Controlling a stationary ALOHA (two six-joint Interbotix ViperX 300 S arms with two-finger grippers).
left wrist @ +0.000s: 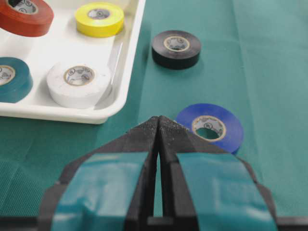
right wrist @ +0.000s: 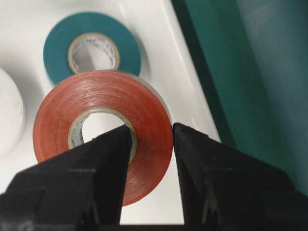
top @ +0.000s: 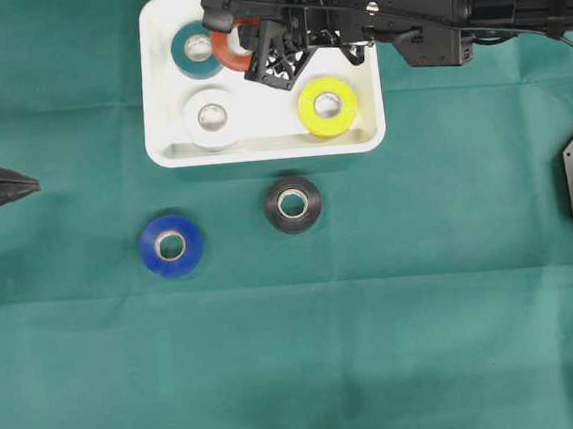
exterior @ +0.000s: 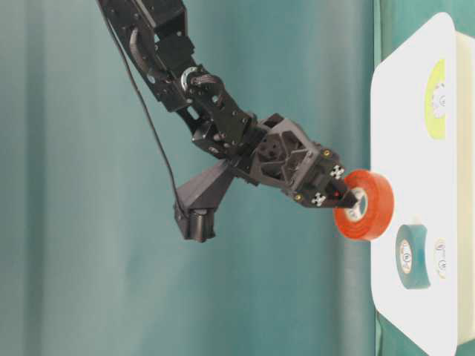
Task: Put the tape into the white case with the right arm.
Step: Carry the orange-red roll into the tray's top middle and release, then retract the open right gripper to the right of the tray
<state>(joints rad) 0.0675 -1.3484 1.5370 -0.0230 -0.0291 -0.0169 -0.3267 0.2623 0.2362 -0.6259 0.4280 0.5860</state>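
The right gripper (right wrist: 151, 139) is clamped on the wall of a red tape roll (right wrist: 103, 130): one finger sits inside the roll's core, the other presses its outer face. In the table-level view the roll (exterior: 365, 205) hangs clear of the white case (exterior: 397, 111), held above the tray floor. In the overhead view the right arm (top: 419, 12) covers most of the red roll (top: 230, 47) and the case's far rim; only an arc of red shows beside the teal tape roll (top: 196, 49).

Inside the white case (top: 162, 105) lie the teal roll, a white tape roll (top: 212, 116) and a yellow tape roll (top: 327, 105), each flat on its side. The white roll is cut off at the left edge of the right wrist view.

The left gripper (left wrist: 159, 126) is fully closed on nothing, its tips meeting, high over the green cloth (top: 378, 347). On the cloth outside the case lie a black tape roll (top: 293, 204) and a blue tape roll (top: 171, 245), well apart from each other.
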